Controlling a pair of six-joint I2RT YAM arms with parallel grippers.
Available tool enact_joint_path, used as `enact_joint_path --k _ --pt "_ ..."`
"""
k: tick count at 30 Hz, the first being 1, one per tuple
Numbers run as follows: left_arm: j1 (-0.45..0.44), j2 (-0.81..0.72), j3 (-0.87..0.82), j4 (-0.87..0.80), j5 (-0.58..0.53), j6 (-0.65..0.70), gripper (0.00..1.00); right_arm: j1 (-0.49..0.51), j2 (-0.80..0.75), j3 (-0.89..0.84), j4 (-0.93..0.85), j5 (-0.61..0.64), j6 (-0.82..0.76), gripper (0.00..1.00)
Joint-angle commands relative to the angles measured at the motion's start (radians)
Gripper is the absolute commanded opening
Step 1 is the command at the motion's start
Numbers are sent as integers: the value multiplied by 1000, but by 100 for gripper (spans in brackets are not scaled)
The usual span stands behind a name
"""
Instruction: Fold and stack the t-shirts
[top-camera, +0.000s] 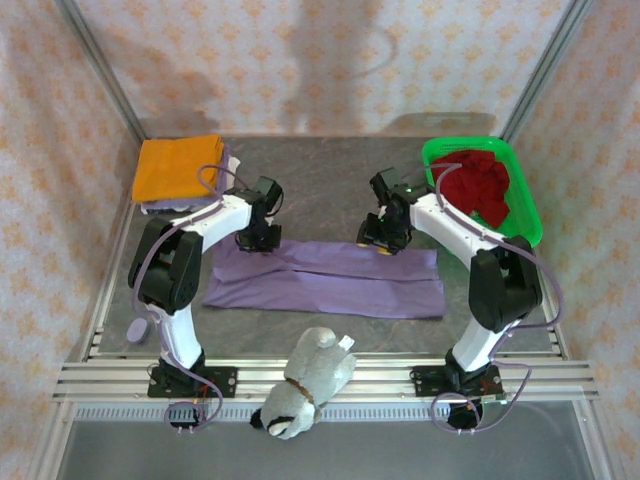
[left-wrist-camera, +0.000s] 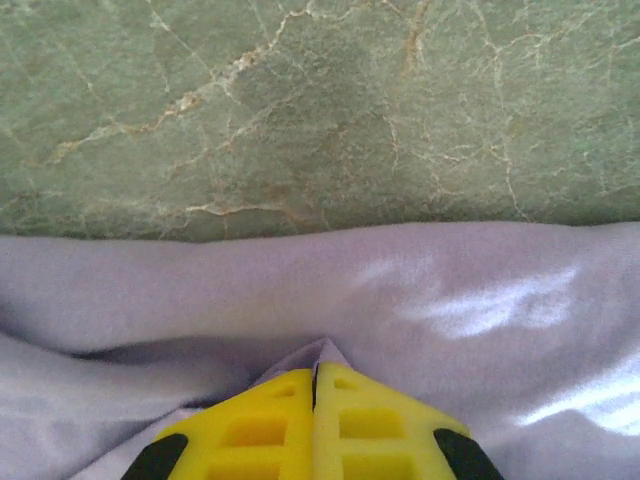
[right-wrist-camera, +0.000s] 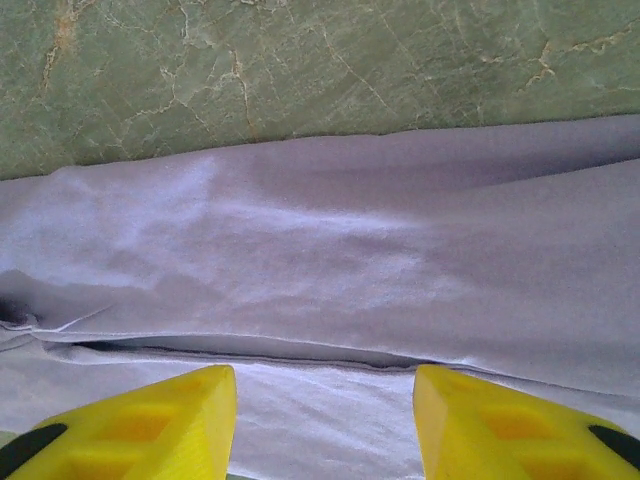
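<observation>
- Top view, count: at least four t-shirts, two grippers, one basket, one plush toy.
- Top view, cloth: the purple t-shirt (top-camera: 330, 280) lies flat on the table (top-camera: 320, 190) as a long folded strip between the two arms. The orange t-shirt (top-camera: 178, 167) is a neat folded square at the far left corner. The dark red t-shirt (top-camera: 480, 185) sits crumpled inside the green plastic basket (top-camera: 530, 215) at the far right.
- Top view, other: the left gripper (top-camera: 258, 240) is down at the strip's far edge and the right gripper hovers above it, well apart. A grey-and-white plush toy (top-camera: 305, 385) lies at the near edge between the arm bases.
- Left wrist view: the yellow ribbed fingers (left-wrist-camera: 260, 425) are pressed together on a small raised pinch of the purple cloth, which puckers up at their tips. Beyond it is the veined, grey-green stone-patterned tabletop.
- Right wrist view: the two yellow fingers (right-wrist-camera: 170, 415) stand apart, holding nothing, over a layered fold line in the smooth purple cloth. The same marbled surface lies beyond.
</observation>
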Motion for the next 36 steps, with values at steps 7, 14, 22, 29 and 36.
enact_joint_path --k 7,14,22,29,36 --pt "-89 -81 -44 -123 12 -104 0 -2 -46 -34 -6 19 -6 50" --pt "-160 -133 -115 -142 -3 -250 1 -2 -50 -45 3 14 -8 50" --pt "-279 -196 -193 -170 -35 -366 31 -2 -26 -35 14 5 -5 50" --pt "-306 -254 -153 -212 -29 -365 41 -2 -4 -4 7 -3 -11 50" --pt "-210 -168 60 -340 -89 -216 31 -2 -2 -6 1 -11 -14 50"
